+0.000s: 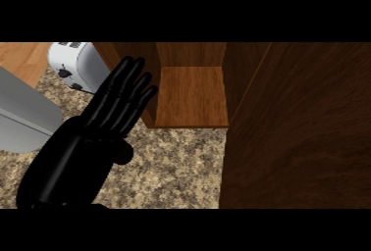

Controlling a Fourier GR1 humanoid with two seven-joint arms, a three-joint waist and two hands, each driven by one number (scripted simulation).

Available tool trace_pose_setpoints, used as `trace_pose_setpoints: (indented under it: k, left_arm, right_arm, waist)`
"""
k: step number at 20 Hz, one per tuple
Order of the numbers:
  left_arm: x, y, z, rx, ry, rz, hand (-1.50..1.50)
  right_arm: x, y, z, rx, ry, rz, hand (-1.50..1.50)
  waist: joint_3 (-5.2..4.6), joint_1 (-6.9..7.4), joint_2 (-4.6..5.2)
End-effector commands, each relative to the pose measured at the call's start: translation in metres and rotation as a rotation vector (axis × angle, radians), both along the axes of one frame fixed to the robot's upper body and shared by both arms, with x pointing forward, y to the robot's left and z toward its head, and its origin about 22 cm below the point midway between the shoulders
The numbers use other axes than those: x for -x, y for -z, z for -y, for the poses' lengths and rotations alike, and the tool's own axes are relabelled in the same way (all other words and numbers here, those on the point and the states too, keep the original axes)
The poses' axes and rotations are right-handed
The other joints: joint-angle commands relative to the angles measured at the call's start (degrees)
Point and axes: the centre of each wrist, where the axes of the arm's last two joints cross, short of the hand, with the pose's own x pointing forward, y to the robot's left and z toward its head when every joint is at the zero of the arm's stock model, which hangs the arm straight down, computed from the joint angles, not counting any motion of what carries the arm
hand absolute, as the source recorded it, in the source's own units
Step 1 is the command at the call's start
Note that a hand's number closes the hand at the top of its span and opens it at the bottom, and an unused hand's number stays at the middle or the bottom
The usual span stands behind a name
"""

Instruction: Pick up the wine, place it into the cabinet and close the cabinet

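Cabinet [190, 98] open, wine not in view; left hand [109, 117] flat, fingers straight together; door [304, 137] probably needs swinging shut next.

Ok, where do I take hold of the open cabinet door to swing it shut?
No handle shows on the cabinet door, which stands swung out toward you, right of the shelf, its broad face turned left. I'd probably come from its hidden right side and press flat on the panel near the outer edge, out of frame below. The open left hand is on its left.

Left hand [98, 130] flat beside open cabinet [192, 93].
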Motion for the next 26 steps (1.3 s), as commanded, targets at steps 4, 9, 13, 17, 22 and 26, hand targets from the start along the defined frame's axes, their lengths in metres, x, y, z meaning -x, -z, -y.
trace_pose_setpoints:
  k: [4, 9, 13, 17, 22, 26]
  left_arm:
    - [0.021, -0.022, 0.008, -0.006, -0.005, -0.024, -1.5]
    - [0.036, -0.025, -0.006, 0.004, -0.067, -0.02, -1.5]
    - [0.028, -0.039, 0.008, 0.012, -0.089, -0.026, -1.5]
    - [0.039, -0.034, 0.002, -0.016, -0.112, -0.003, -1.5]
    - [0.034, -0.036, -0.016, -0.022, -0.161, -0.02, -1.5]
    - [0.028, -0.037, -0.02, -0.008, -0.179, -0.042, -1.5]
  right_arm:
    - [0.045, -0.038, 0.007, -0.013, -0.026, 0.023, -1.5]
    - [0.055, -0.046, 0.003, -0.029, -0.016, 0.019, -1.5]
    - [0.051, -0.043, 0.008, -0.007, -0.02, 0.018, -1.5]
    - [0.054, -0.047, 0.006, -0.019, -0.029, 0.033, -1.5]
    - [0.059, -0.048, 0.0, -0.043, -0.024, 0.03, -1.5]
    - [0.045, -0.048, -0.004, -0.036, 0.003, 0.018, -1.5]
  waist:
    - [0.01, -0.16, -0.03]
    - [-0.05, -0.07, -0.08]
    - [0.04, -0.46, 0.01]
    - [0.0, -0.18, -0.01]
    - [-0.08, -0.37, 0.08]
    - [-0.08, 0.04, 0.2]
